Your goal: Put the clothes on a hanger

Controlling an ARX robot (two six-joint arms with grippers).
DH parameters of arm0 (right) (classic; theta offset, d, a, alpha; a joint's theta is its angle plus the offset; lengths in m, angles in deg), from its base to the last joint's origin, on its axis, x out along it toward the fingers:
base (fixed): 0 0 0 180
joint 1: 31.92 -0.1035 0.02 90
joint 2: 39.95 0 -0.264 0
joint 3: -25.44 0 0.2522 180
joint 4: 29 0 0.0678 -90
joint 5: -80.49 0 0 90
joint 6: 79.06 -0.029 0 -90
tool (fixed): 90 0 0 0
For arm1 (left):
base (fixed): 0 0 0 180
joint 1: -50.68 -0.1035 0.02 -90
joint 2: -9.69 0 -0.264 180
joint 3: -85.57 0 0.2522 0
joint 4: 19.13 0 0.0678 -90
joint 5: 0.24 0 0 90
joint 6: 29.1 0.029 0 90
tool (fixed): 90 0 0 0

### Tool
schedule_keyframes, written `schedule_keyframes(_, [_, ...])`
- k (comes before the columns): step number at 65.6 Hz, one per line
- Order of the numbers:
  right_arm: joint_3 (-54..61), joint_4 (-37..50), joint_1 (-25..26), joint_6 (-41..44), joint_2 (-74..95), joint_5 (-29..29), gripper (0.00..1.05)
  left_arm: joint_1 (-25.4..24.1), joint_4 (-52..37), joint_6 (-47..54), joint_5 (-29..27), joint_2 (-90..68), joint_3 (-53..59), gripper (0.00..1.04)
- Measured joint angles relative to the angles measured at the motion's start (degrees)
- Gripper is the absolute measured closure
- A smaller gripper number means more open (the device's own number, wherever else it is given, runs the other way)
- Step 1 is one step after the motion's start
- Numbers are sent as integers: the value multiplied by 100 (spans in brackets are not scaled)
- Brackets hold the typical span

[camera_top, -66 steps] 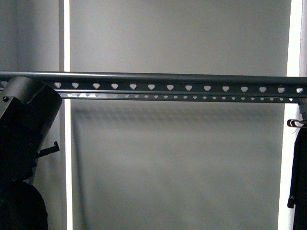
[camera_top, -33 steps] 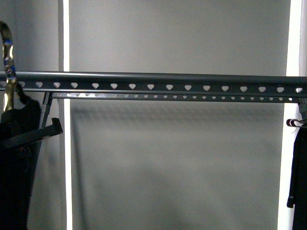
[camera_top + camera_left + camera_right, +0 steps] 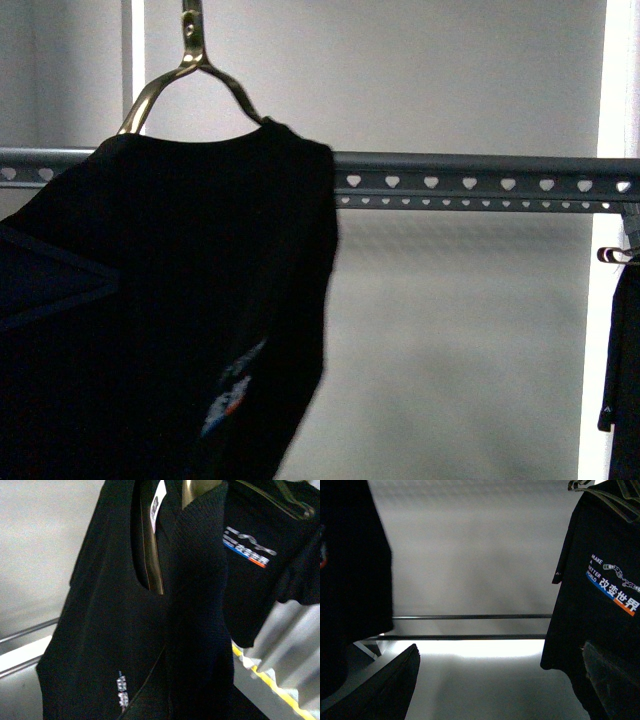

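Observation:
The clothes (image 3: 170, 300), a black T-shirt with a blue-orange print low on it, hang on a brass-coloured coat hanger (image 3: 190, 60). They are held up in front of the left part of the hanger (image 3: 480, 172), the grey rail with heart-shaped holes. My left gripper is shut on the clothes; only a dark finger (image 3: 50, 285) shows against the cloth. In the left wrist view the clothes (image 3: 125, 630) fill most of the frame and hide the jaws. My right gripper (image 3: 500, 690) is open and empty, low between the clothes (image 3: 350, 560) and another shirt.
Another black T-shirt with the same print (image 3: 610, 585) hangs from the rail's right end (image 3: 625, 370); it also shows in the left wrist view (image 3: 260, 560). A grey wall lies behind the rail. Two thin horizontal bars (image 3: 470, 616) run low behind.
The clothes on the coat hanger have risen and swung right from the left edge, now covering the rail's left part. The rail and the hanging shirt have not moved.

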Motion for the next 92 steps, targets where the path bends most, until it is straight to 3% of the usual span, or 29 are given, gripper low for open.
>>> schedule_keyframes(16, [0,2,0,0,0,2,7,-1069,-564,1464,3036,-1126,-737,98])
schedule_keyframes(24, [0,2,0,0,0,2,7,-1211,201,2282,4074,-1685,-1412,98])
schedule_keyframes(26, [0,0,0,0,0,2,7,-1207,802,2793,4260,-1921,-1738,98])
schedule_keyframes(33, [0,2,0,0,0,2,7,-1091,2830,4253,4321,-2660,-2741,98])
schedule_keyframes(38, [0,0,0,0,0,2,7,-990,3550,4846,4336,-3093,-3230,98])
schedule_keyframes(46, [0,0,0,0,0,2,7,-859,3067,4968,4269,-3523,-3646,98])
schedule_keyframes(59, [0,2,0,0,0,2,7,-688,1335,4288,4074,-3646,-3742,98])
schedule_keyframes(84, [0,0,0,0,0,2,7,-660,1294,4068,4100,-3646,-3742,98])
schedule_keyframes(86, [-4,-24,46,-59,31,177,7,-660,1294,4065,4100,-3646,-3742,98])
schedule_keyframes(88, [-83,-142,299,-229,173,920,7,-660,1294,4063,4103,-3646,-3742,98])
schedule_keyframes(92, [-361,96,1399,-400,986,3042,7,-667,1294,4044,4094,-3646,-3742,98])
